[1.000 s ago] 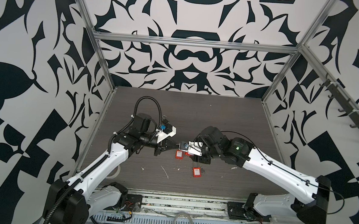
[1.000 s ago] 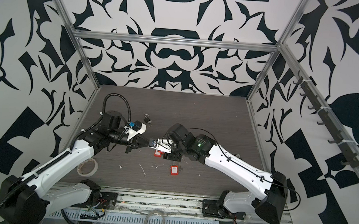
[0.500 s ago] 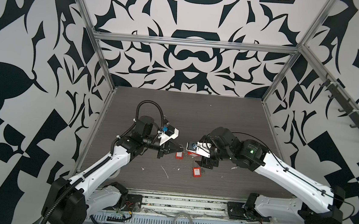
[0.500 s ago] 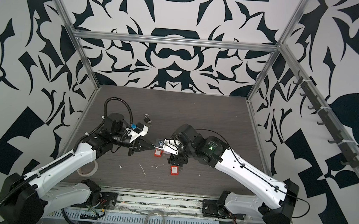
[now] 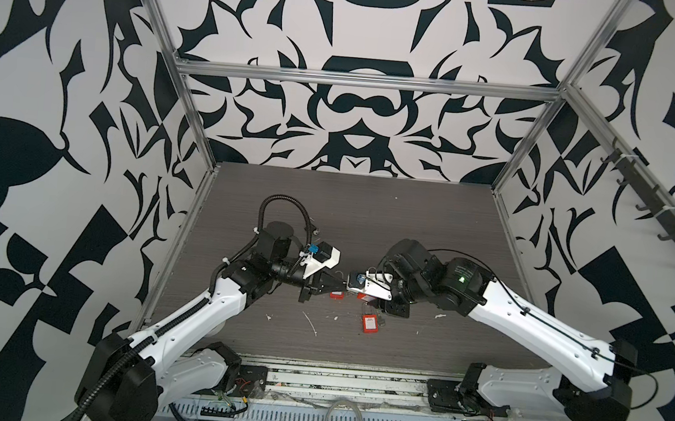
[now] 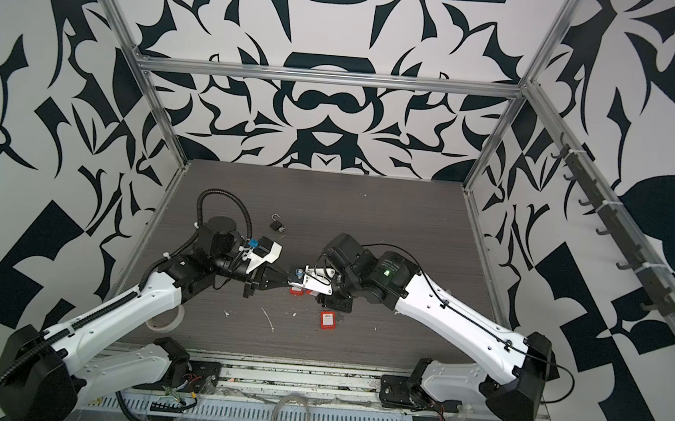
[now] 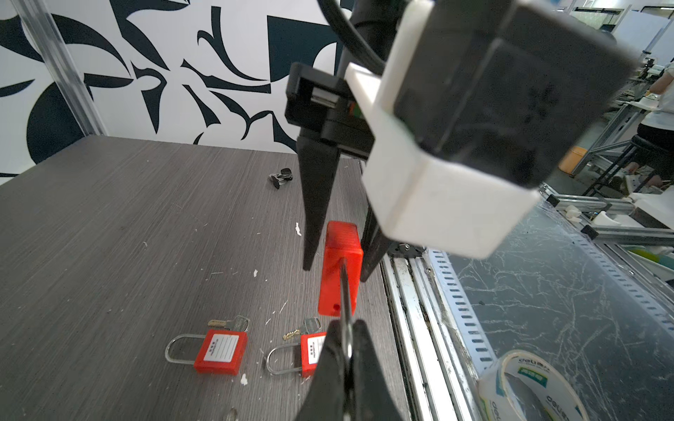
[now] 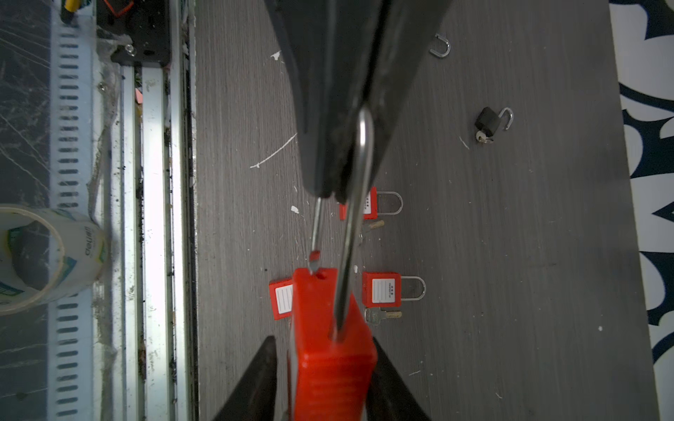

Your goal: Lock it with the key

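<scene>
Left arm [image 5: 202, 308] and right arm [image 5: 534, 320] stretched inward, meeting mid-table, left gripper [image 7: 345, 326] pinched shut on steel shackle [image 8: 359, 175] of ribbed red plastic padlock [image 7: 339, 269] above woodgrain table [image 7: 109, 226], right gripper [image 8: 322, 340] straddling its body, grip unclear, key [image 8: 383, 314] flat below.

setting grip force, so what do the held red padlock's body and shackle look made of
The red body looks like moulded plastic: opaque, soft sheen, fine ribs on one face. The shackle seems to be polished metal, probably steel: silvery, with bright highlights along the bar.
</scene>
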Available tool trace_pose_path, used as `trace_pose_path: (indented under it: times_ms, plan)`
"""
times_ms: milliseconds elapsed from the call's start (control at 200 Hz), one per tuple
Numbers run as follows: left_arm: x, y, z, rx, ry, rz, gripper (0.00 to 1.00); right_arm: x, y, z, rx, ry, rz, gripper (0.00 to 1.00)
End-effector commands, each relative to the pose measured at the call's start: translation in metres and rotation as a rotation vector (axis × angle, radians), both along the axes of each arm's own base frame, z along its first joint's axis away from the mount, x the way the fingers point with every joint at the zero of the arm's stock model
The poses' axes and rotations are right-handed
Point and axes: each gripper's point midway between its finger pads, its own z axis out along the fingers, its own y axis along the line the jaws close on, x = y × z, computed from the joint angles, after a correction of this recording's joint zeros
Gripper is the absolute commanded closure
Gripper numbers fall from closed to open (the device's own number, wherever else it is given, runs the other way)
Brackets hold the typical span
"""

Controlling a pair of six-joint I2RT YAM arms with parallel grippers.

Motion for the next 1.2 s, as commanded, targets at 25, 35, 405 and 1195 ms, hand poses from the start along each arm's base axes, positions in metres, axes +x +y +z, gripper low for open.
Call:
trace_pose_path:
  times_ms: [25, 35, 405, 1195]
  plan:
    - [-0.007, 0.0, 0.002, -0.022, -0.017, -0.023, 1.0, -0.007, 0.004, 0.019, 0.059, 0.018, 0.021, 0.62]
    - [-0.007, 0.0, 0.001, -0.022, -0.016, -0.026, 1.0, -0.007, 0.004, 0.019, 0.06, 0.019, 0.023, 0.62]
    - [-0.01, -0.008, -0.009, -0.002, -0.03, -0.038, 1.0, -0.017, 0.018, 0.025, 0.117, 0.085, 0.063, 0.72]
    - [-0.019, -0.022, -0.022, -0.006, -0.073, -0.085, 1.0, -0.009, 0.053, 0.053, 0.281, 0.11, 0.128, 0.78]
